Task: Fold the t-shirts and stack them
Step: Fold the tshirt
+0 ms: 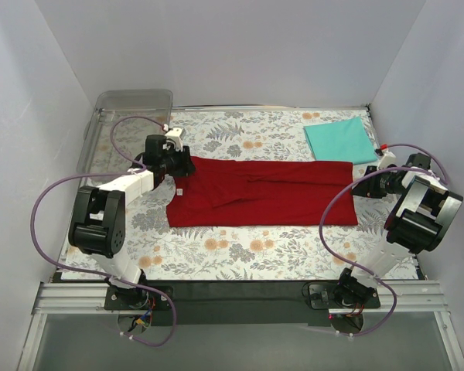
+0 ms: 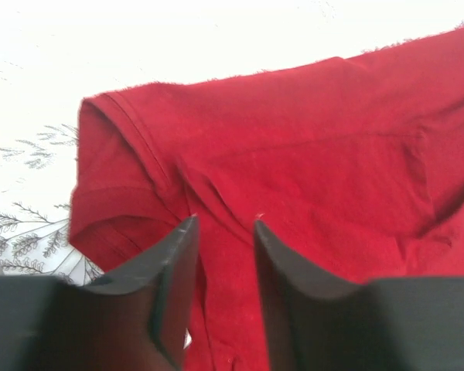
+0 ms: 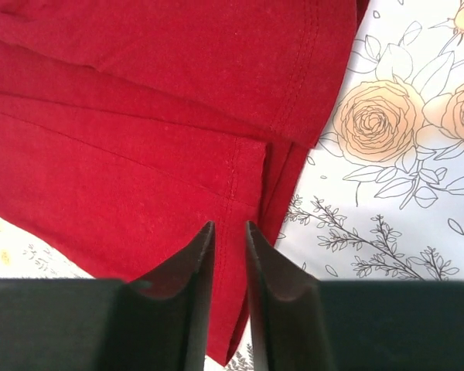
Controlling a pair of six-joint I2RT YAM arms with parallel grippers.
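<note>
The dark red t-shirt (image 1: 263,193) lies folded into a long strip across the floral mat (image 1: 240,247). My left gripper (image 1: 185,165) hovers over its left end, by the sleeve and collar (image 2: 139,154). Its jaws (image 2: 225,224) stand a little apart, with flat red cloth showing between them and nothing pinched. My right gripper (image 1: 357,188) is at the shirt's right end, over the stitched hem (image 3: 232,178). Those jaws (image 3: 230,226) are parted by a narrow gap and the cloth lies loose beneath. The teal t-shirt (image 1: 342,141) sits folded at the back right.
A clear plastic tray (image 1: 131,108) stands at the back left corner, just beyond the left arm. White walls close in both sides and the back. Purple cables (image 1: 39,209) loop out from both arms.
</note>
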